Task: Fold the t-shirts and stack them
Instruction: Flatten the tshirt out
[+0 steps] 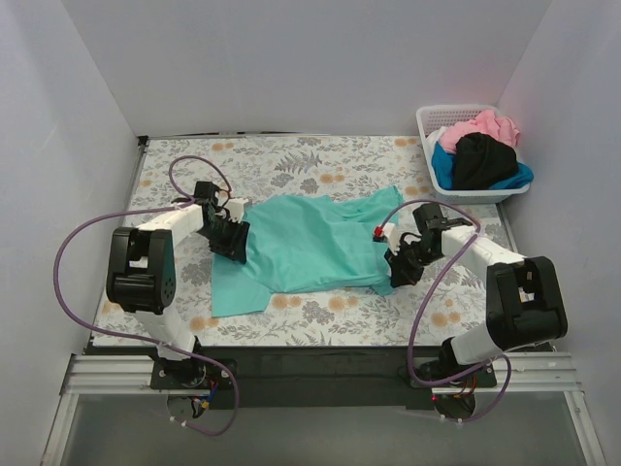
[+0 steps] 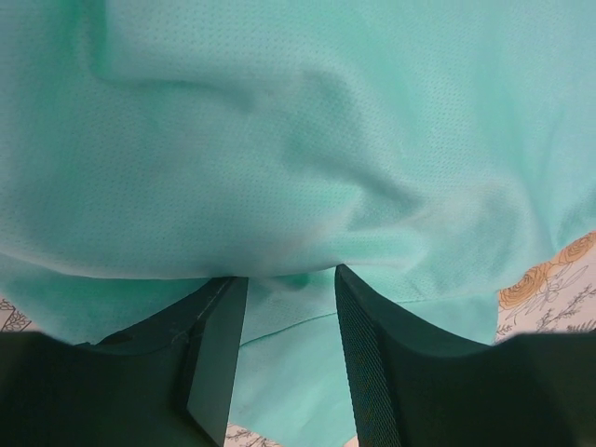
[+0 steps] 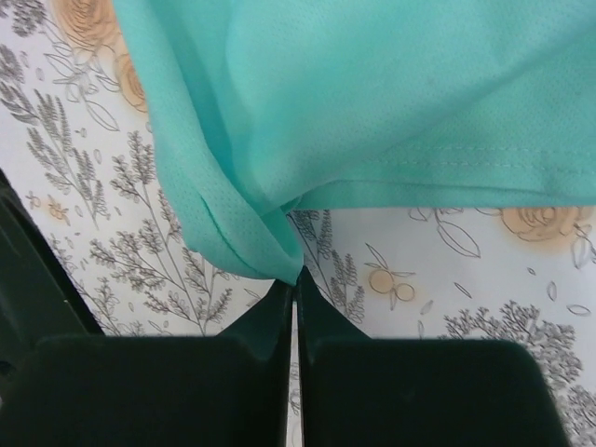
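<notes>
Across the floral table (image 1: 320, 316), we saw the teal-green t-shirt (image 1: 310, 243) unfolded, others (image 1: 480, 155) in the basket (image 1: 456, 110). The right end effector (image 3: 296, 279) clamped its corner; the left end effector (image 2: 289, 277) stood half-open.

White-walled robot test booth (image 1: 291, 68)

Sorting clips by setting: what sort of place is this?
Probably a robotics lab: plain white walls box in the cloth-covered table; a metal rail carries the left arm and right arm.
</notes>
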You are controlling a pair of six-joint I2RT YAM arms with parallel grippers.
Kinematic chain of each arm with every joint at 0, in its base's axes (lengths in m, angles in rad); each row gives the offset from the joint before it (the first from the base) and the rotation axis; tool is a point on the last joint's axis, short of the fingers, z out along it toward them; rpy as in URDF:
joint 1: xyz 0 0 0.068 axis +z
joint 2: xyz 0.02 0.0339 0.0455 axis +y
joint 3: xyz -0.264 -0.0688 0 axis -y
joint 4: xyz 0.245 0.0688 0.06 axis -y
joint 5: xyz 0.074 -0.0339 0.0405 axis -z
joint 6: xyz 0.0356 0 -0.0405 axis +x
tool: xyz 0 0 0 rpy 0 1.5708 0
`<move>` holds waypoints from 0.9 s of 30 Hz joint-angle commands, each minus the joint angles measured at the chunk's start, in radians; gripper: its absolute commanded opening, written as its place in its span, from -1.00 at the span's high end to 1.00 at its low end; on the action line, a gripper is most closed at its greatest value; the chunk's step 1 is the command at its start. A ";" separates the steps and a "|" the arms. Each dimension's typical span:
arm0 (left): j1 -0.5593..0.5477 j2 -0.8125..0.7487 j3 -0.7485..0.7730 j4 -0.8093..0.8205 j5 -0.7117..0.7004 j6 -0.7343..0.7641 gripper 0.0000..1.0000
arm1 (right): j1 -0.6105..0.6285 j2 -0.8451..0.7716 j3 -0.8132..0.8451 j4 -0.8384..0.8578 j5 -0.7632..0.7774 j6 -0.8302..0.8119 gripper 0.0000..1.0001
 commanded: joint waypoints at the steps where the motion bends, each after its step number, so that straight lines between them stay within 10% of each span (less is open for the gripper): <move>1: 0.031 0.072 0.021 0.023 -0.016 -0.005 0.16 | -0.002 -0.023 0.068 0.019 0.108 -0.016 0.97; 9: 0.085 0.003 0.125 -0.056 0.117 0.038 0.12 | -0.019 -0.032 0.306 -0.116 0.240 -0.127 0.97; 18: 0.097 -0.443 0.011 -0.487 0.219 0.618 0.03 | 0.059 -0.081 0.281 -0.199 0.334 -0.148 0.97; 27: 0.076 -0.621 -0.247 -0.387 0.217 0.920 0.01 | 0.100 -0.107 0.246 -0.233 0.401 -0.110 0.97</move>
